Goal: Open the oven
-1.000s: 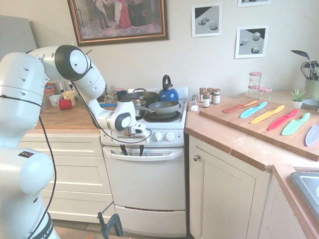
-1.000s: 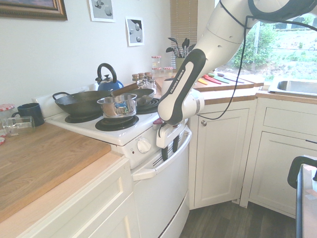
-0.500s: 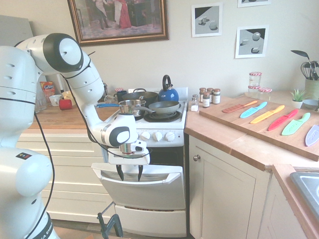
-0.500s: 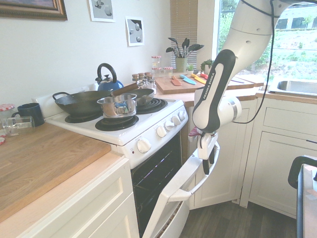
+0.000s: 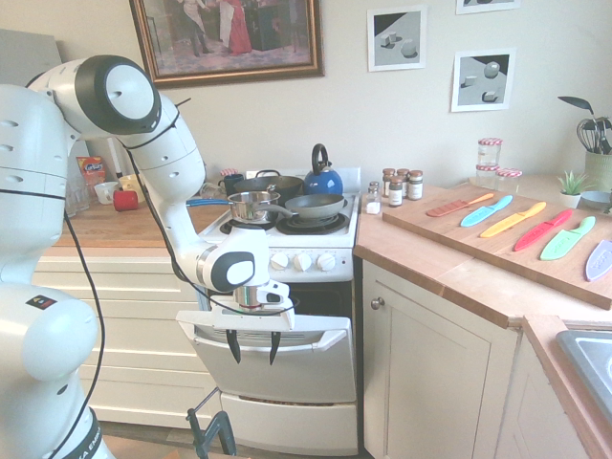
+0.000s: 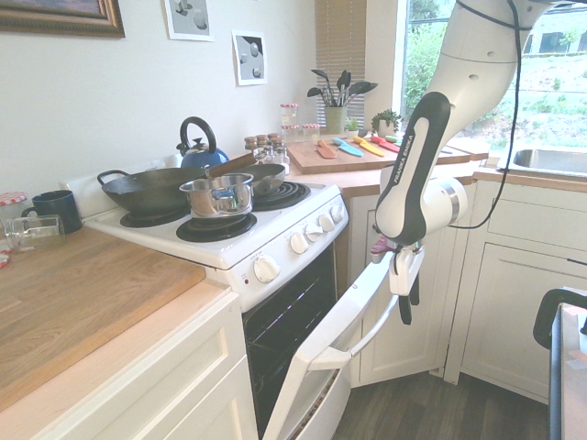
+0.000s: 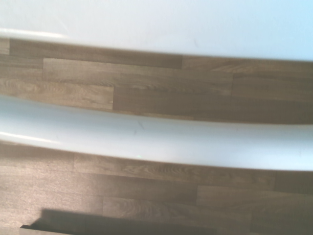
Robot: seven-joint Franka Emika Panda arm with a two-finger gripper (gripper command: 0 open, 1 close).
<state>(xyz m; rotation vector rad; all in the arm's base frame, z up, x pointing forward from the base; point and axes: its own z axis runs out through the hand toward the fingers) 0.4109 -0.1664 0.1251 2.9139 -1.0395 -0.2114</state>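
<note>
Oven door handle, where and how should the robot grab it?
Best gripped, I'd judge, around the middle of the handle, coming from above with the fingers straddling it, one on the door side, one on the room side. The bar bows out from the half-open oven door, and the wrist view shows floor between them, so a finger should fit there.

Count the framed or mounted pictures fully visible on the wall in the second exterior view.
1: the print of round shapes above the kettle. Others are cut off by the picture's edge.
</note>
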